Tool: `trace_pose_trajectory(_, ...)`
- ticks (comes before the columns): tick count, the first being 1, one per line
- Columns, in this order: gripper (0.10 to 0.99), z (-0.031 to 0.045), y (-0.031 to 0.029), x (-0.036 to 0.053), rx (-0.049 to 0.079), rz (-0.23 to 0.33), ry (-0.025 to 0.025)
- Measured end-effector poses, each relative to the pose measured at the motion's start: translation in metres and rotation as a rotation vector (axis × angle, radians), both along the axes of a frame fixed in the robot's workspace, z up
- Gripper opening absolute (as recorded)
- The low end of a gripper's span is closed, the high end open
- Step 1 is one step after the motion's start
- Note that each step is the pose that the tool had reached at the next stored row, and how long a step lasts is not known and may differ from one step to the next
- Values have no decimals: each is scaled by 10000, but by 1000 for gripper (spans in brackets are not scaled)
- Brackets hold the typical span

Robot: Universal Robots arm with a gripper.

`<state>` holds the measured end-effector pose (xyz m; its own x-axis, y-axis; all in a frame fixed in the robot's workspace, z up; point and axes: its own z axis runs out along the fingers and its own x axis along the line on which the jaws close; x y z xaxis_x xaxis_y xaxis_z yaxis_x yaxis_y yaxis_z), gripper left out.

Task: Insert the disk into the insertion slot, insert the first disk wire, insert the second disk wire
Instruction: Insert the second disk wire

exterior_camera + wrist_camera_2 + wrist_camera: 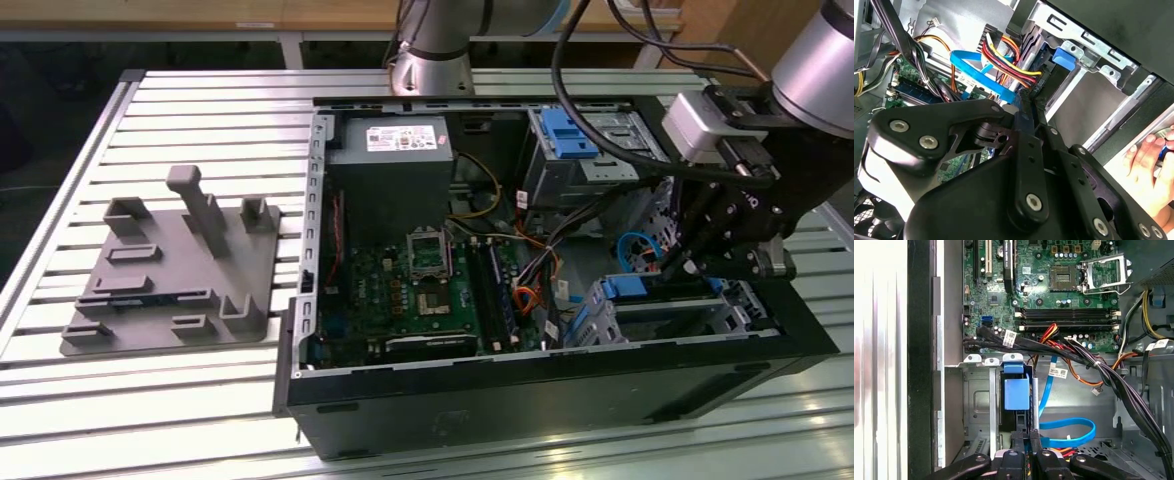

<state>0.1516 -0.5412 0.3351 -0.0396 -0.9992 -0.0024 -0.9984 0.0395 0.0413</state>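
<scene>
Pinching something thin, the black two-finger pincer [1025, 437] has its tips pressed almost together. What it grips looks to be the flat silver hard drive in its bright blue plastic carrier [1016, 392], turned on edge so it shows as a narrow strip. A grip on the trailing edge probably keeps the fingers outside the bay while the body of the drive goes in.

The drive stands inside the mouth of the boxy silver perforated-metal drive bay [979, 405]. Its blue end is well down between the bay walls, so it reads as partly seated; I cannot tell if it is fully home.

In the exterior view the pincer [671, 272] reaches down into the near corner of the black computer case [534, 400], on the exterior view's right, right over that bay [694, 315].

Clutter is close:
- A light blue flat data cable [1069, 427] loops just beside the bay and touches the pincer's side.
- A thick bundle of black cables with red, yellow and orange wires [1094, 365] crosses just past the bay opening.
- The green motherboard [1054, 285] lies beyond that.
- A second silver cage with a blue latch [587, 140] sits at the far end of the case, well apart.
- A grey moulded fixture plate [174, 270] lies on the slatted table, on the exterior view's left.
- A person's hand [1146, 160] rests outside the case wall in the second wrist view, clear of the arm.
</scene>
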Motion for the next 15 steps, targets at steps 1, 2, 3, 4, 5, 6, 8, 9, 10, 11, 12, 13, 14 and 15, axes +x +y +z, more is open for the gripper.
trace_pose_trajectory(1, 161, -4, -2, 0, 0, 0, 0)
trace_pose_trajectory(2, 161, -8, -3, 0, 0, 1, 0)
trace_pose_trajectory(3, 161, -11, -5, 1, -1, 1, 0)
trace_pose_trajectory(4, 161, -14, -7, 1, 0, 1, 0)
trace_pose_trajectory(5, 161, -18, -10, 1, 1, 1, 0)
trace_pose_trajectory(6, 161, -21, -14, 1, 1, 3, 0)
trace_pose_trajectory(8, 161, -27, -21, 1, -1, 4, 0)
trace_pose_trajectory(9, 161, -32, -25, 1, 1, 5, 1)
trace_pose_trajectory(10, 161, -37, -29, 1, 1, 7, 1)
trace_pose_trajectory(11, 161, -43, -34, 1, -1, 11, 1)
trace_pose_trajectory(12, 161, -47, -38, 1, -5, 17, 0)
trace_pose_trajectory(13, 161, -48, -39, 1, -5, 23, 0)
trace_pose_trajectory(14, 161, -49, -39, -1, -3, 25, -1)
trace_pose_trajectory(15, 173, -47, -40, -5, -1, 25, -1)
